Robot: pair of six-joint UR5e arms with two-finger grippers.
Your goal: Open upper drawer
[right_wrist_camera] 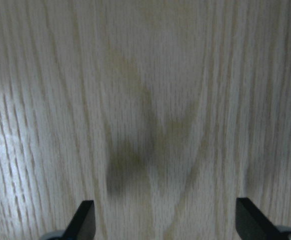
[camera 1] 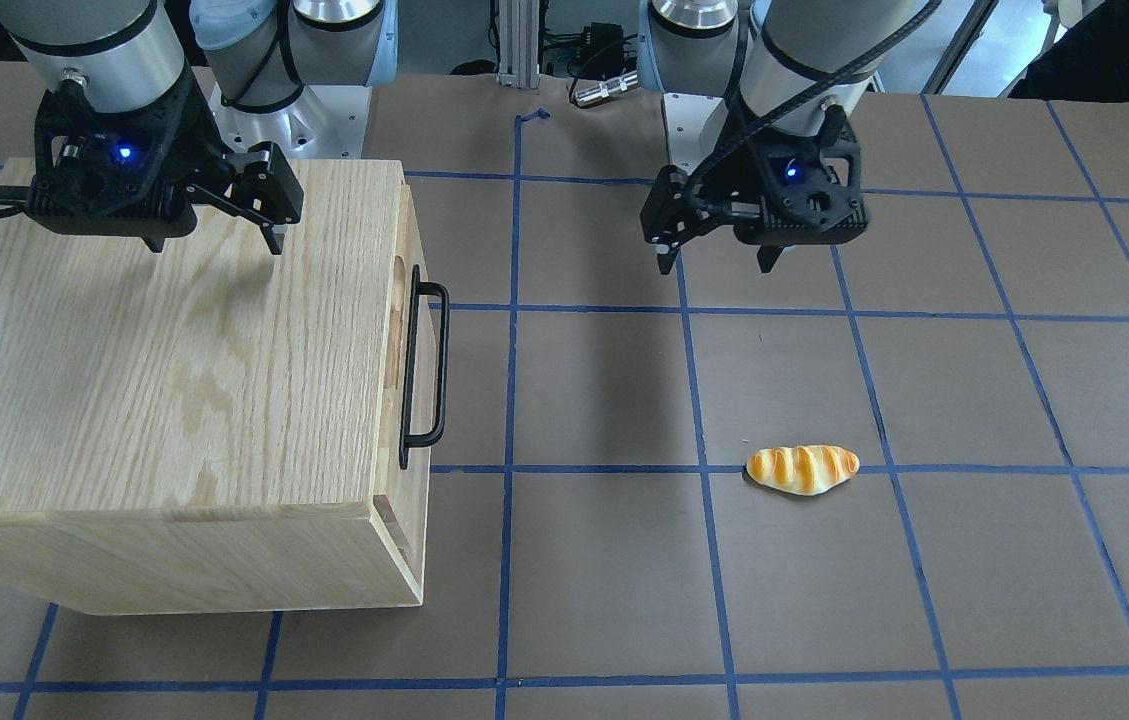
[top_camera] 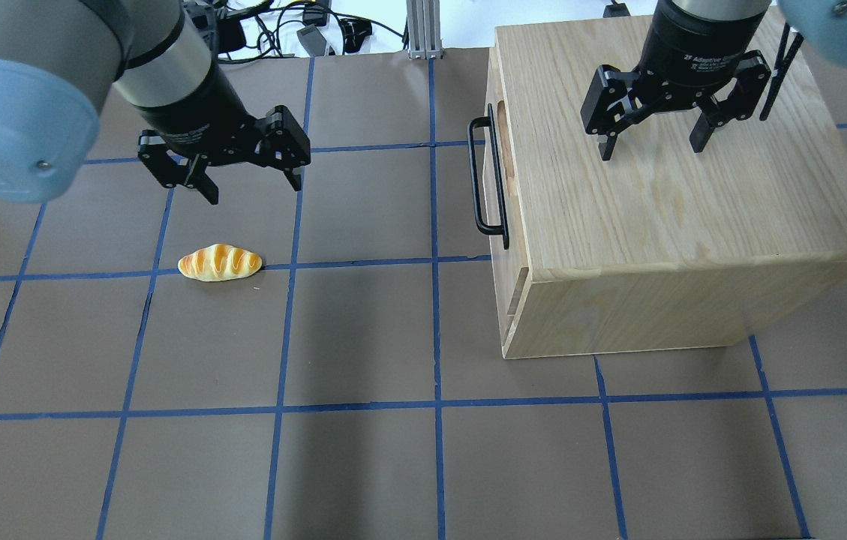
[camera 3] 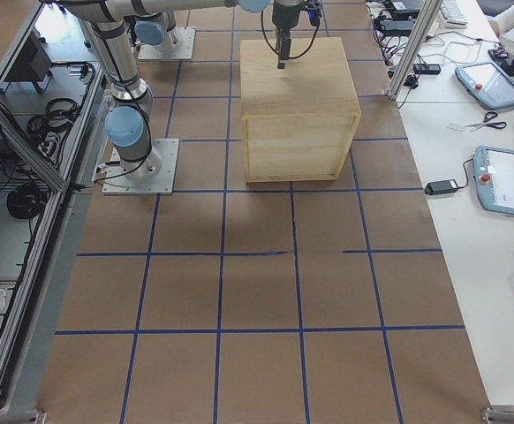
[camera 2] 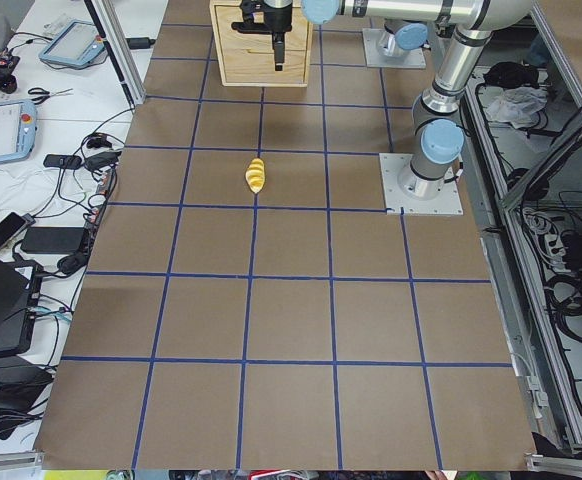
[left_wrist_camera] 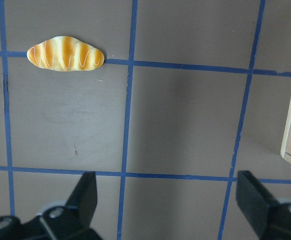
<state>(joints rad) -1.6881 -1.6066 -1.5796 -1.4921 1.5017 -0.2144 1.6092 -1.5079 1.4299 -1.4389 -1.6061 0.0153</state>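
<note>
The light oak cabinet [top_camera: 678, 195] stands on the robot's right half of the table. Its upper drawer [top_camera: 500, 82] is shut; only a narrow strip of its front shows, carrying the long black bar handle [top_camera: 487, 176], also in the front-facing view [camera 1: 424, 375]. My right gripper [top_camera: 650, 151] is open and empty, hovering over the cabinet's top [right_wrist_camera: 150, 100], back from the handle. My left gripper [top_camera: 253, 191] is open and empty above the bare table, well left of the handle; it also shows in the front-facing view [camera 1: 714, 265].
A toy bread roll [top_camera: 220, 262] lies on the brown mat near the left gripper, also in the left wrist view [left_wrist_camera: 65, 53]. Blue tape lines grid the table [top_camera: 363, 337]. Cables lie beyond the far edge [top_camera: 303, 30].
</note>
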